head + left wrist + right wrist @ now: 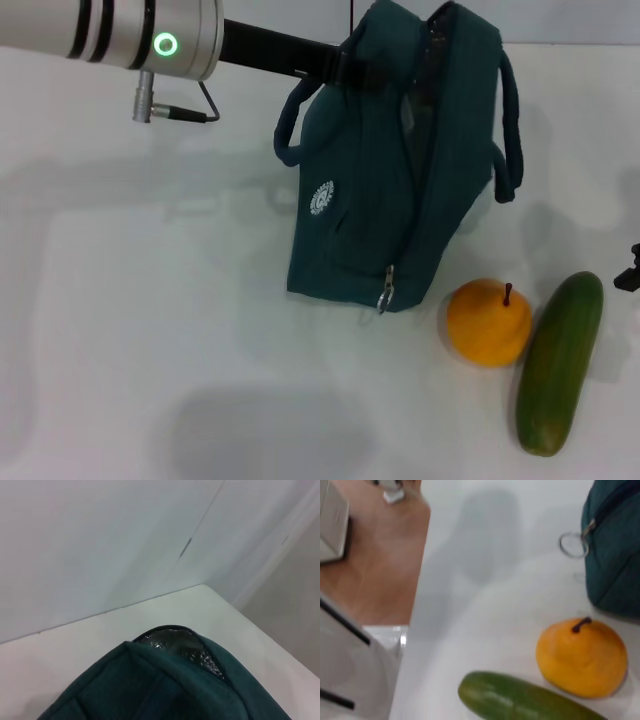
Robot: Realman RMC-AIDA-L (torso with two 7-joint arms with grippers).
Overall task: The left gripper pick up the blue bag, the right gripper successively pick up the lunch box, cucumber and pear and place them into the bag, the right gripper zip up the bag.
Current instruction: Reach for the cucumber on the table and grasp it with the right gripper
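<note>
Teal fabric of the blue bag (400,170) is pinched at its top edge by the left gripper (345,68); beyond the bag's bottom lie the pear (488,321) and the cucumber (560,362).

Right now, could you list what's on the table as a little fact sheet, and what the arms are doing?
blue bag: tilted, top held up, zipper open
left gripper: at the bag's top edge
pear: on the table beside the bag
cucumber: lying next to the pear
lunch box: not visible
right gripper: barely in view at the table's right edge
</note>
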